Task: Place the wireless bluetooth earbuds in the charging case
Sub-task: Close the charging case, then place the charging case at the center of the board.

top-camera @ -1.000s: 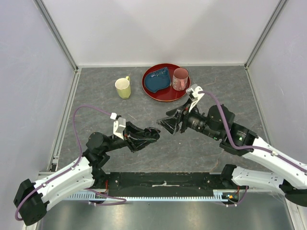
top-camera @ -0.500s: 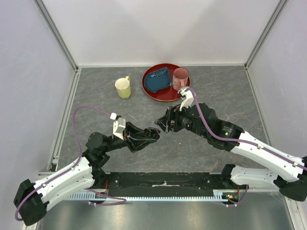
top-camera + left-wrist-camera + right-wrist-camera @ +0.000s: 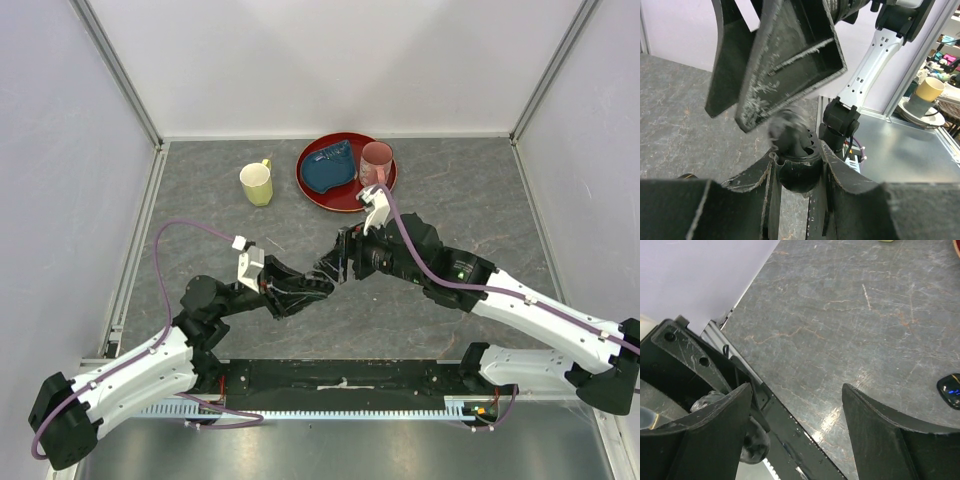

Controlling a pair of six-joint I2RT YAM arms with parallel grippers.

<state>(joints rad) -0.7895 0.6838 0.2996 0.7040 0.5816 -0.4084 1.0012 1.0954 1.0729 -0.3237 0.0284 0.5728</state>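
- desk (image 3: pixel 480 200): grey stone-pattern top, walled on 3 sides. The 2 arms reach inward and meet over its middle. I judge this spot was chosen to keep the work away from the crockery.
- right arm (image 3: pixel 520 300): stretched far across from the right, wrist turned toward the other arm's tip.
- left arm (image 3: pixel 150 370): reaches less far. It seems to act as the holder.
- back of the desk: red plate (image 3: pixel 340 206) carrying a blue dish (image 3: pixel 328 168) and a pink cup (image 3: pixel 376 165). A yellow mug (image 3: pixel 257 184) stands just beside the plate, on its left. All are well apart from the arm tips and play no part in this step.
- left pincer (image 3: pixel 320 286): closed on a small black rounded thing, which I take to be the charging case (image 3: pixel 799 172) (a blurred round part above it may be its lid; cannot confirm). It is gripped at the fingertips, probably to present it to the other arm for loading.
- right pincer (image 3: pixel 332 264): fingers spread wide with nothing between them in the right wrist view. It hovers just beside the case, very near it.
- earbuds: I cannot make out 1 for certain in any view.
- small dark thing (image 3: pixel 950 390): shows blue glints and lies on the desk at the edge of the right wrist view. It is too cropped to name.
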